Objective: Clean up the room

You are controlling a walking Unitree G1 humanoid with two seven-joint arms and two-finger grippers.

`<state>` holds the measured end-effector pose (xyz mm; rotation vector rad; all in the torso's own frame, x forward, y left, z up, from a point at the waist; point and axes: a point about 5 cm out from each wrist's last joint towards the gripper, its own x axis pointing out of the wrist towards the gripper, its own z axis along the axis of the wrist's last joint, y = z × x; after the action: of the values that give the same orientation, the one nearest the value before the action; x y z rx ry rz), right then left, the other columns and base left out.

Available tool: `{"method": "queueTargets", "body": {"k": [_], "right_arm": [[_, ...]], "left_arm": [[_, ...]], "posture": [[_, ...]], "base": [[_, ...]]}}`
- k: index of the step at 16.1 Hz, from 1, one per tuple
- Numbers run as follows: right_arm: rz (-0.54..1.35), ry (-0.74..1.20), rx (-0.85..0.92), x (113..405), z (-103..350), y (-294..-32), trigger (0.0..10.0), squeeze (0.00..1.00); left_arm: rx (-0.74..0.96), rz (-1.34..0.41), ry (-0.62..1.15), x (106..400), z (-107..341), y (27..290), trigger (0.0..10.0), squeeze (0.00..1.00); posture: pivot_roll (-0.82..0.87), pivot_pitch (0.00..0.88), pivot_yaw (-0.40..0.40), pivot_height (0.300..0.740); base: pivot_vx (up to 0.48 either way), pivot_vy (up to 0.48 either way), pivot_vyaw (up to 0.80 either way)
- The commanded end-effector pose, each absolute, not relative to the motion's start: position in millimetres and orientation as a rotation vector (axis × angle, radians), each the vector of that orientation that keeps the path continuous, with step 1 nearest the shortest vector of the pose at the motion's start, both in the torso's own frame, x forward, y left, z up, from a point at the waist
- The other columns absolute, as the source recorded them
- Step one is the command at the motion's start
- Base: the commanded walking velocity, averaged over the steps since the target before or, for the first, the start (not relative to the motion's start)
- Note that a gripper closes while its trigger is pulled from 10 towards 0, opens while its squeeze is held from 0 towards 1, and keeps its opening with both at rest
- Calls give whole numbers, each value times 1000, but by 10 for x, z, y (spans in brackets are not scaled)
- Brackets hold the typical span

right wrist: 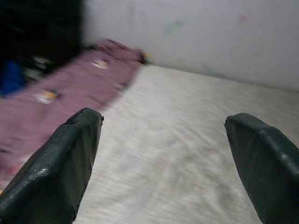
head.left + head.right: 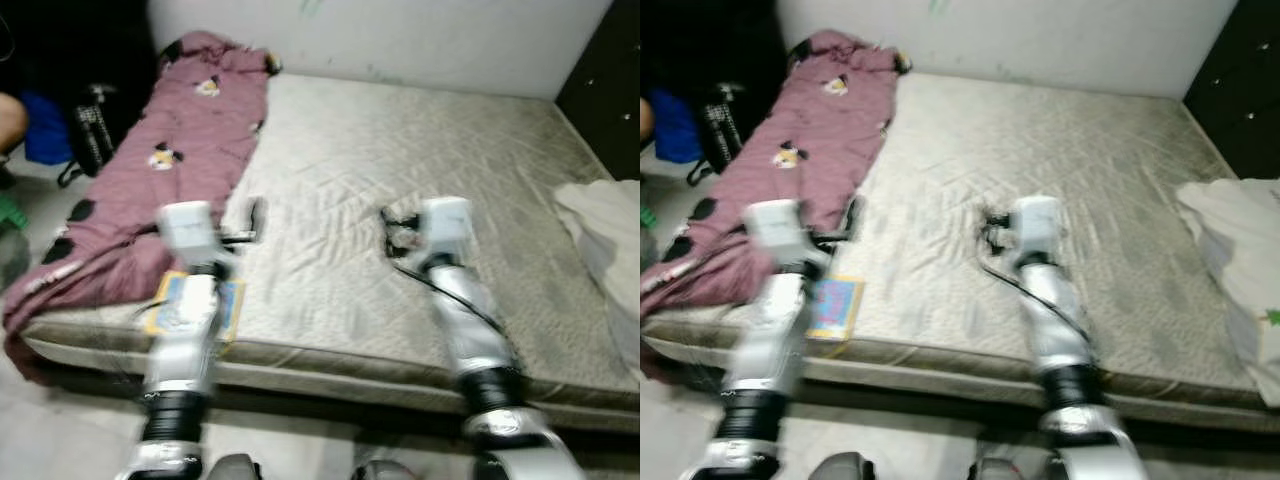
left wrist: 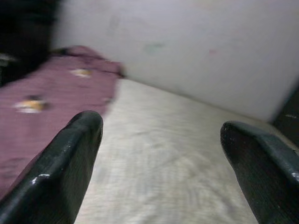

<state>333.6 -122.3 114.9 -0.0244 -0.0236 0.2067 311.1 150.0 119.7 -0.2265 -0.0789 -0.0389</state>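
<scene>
A bare beige mattress (image 2: 400, 140) lies on a dark bed base against the white wall. A crumpled pink blanket (image 2: 190, 130) with cartoon prints runs along its left side. A blue and yellow book (image 2: 835, 305) rests at the front left edge, partly under my left arm. A white cloth (image 2: 605, 230) is heaped at the right edge. My left gripper (image 2: 250, 225) hovers open over the mattress beside the blanket, holding nothing. My right gripper (image 2: 395, 232) is open too, above the mattress middle. Both pairs of fingers (image 3: 70, 163) (image 1: 65, 158) stand wide apart in the wrist views.
A black bag (image 2: 90, 130) and something blue (image 2: 45, 130) sit on the floor left of the bed. A dark cabinet (image 2: 605, 80) stands at the far right corner. Grey floor (image 2: 60, 430) runs along the mattress front.
</scene>
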Motion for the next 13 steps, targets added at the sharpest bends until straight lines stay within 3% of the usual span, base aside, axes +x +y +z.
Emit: {"method": "queueTargets", "body": {"k": [1, 3, 11, 13], "right_arm": [[168, -22, -35, 3348, 1160, -1363, 10000, 0], [170, -21, -33, 3349, 1158, -1363, 10000, 0], [171, -5, -31, 3355, 1136, -1361, 10000, 0], [170, -2, -30, 3356, 1131, -1360, 10000, 0]], "left_arm": [[-240, -67, -85, 3127, 1233, 1377, 10000, 0], [-240, -67, -87, 3126, 1235, 1378, 10000, 0], [-248, -102, -131, 3106, 1283, 1351, 10000, 0], [-249, -103, -133, 3106, 1283, 1353, 10000, 0]], "posture": [[-20, 0, -25, 740], [-20, 0, -25, 740], [-20, 0, -25, 740], [-20, 0, -25, 740]], "base": [[0, 476, 0], [0, 476, 0], [0, 0, 0], [261, 0, 0]]}}
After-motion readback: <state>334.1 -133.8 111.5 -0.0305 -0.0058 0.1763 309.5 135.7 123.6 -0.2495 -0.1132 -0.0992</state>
